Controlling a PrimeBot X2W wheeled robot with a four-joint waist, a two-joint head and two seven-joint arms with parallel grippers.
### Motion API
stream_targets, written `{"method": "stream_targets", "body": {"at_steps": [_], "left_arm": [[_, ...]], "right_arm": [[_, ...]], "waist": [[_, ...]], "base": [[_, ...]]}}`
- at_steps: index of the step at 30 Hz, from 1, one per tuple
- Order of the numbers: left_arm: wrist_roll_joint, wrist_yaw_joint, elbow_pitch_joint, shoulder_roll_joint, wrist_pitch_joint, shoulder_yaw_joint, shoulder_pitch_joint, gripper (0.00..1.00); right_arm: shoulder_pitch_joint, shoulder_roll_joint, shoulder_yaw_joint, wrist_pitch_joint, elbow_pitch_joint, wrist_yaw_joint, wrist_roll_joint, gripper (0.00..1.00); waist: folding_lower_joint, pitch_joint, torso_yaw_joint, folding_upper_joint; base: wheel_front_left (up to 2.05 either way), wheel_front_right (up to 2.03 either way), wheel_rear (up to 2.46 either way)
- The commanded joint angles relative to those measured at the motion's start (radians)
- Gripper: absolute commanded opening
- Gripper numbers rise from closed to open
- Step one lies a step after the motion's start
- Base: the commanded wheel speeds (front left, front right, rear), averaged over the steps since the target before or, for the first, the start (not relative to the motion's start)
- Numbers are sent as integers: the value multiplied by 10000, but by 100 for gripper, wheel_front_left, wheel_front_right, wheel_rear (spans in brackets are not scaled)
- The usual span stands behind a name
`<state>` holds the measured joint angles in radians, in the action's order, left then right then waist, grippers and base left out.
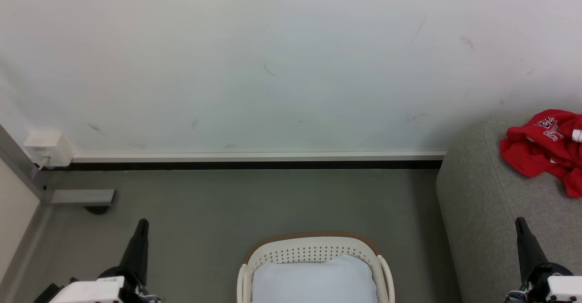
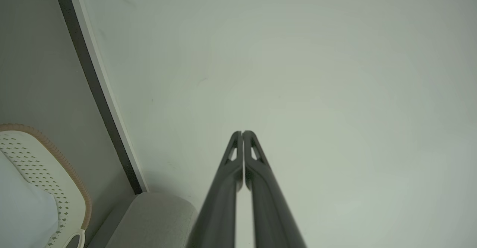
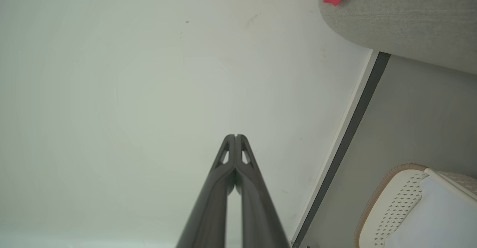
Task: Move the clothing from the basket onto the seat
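At the far left, one small white box (image 1: 47, 148) is fixed low on the wall (image 1: 273, 66); a cable below it is hard to make out. Two tools are counted. The left tool (image 1: 142, 224) is seen at the lower left above the floor (image 1: 227, 198), its two dark fingers clenched together with nothing between them. Its body is cut off by the bottom edge.

One basket (image 1: 313, 252) is set on the floor in the lower middle, between the tools and apart from both. One pale blue-white pad (image 1: 313, 280) is laid inside it. The near part of both is cut off by the bottom edge, and what lies under the pad cannot be told.

One grey sofa (image 1: 477, 203) is placed just right of the basket and is cut off by the right and bottom edges. One heap of red clothing (image 1: 541, 150) is laid on the sofa near the wall, well apart from the basket. The number of garments cannot be told, since the heap is crumpled and cut off by the right edge. Its lettering is too folded to be read.

The right tool (image 1: 521, 224) is seen at the lower right, with the sofa behind it, likewise clenched on nothing.
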<state>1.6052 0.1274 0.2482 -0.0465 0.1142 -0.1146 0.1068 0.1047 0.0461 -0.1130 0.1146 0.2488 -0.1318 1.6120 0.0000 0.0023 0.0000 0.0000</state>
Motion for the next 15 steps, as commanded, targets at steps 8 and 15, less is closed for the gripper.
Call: {"method": "stream_targets", "body": {"at_steps": [8, 15], "left_arm": [[137, 66, -34, -71, 39, -14, 86, 0], [137, 66, -34, -71, 38, -14, 86, 0]], "right_arm": [[121, 78, -37, 29, -56, 21, 16, 0], [121, 78, -36, 29, -56, 21, 16, 0]], "waist": [[0, 0, 0, 0], [0, 0, 0, 0]], "base": [[0, 0, 0], [0, 0, 0]]}}
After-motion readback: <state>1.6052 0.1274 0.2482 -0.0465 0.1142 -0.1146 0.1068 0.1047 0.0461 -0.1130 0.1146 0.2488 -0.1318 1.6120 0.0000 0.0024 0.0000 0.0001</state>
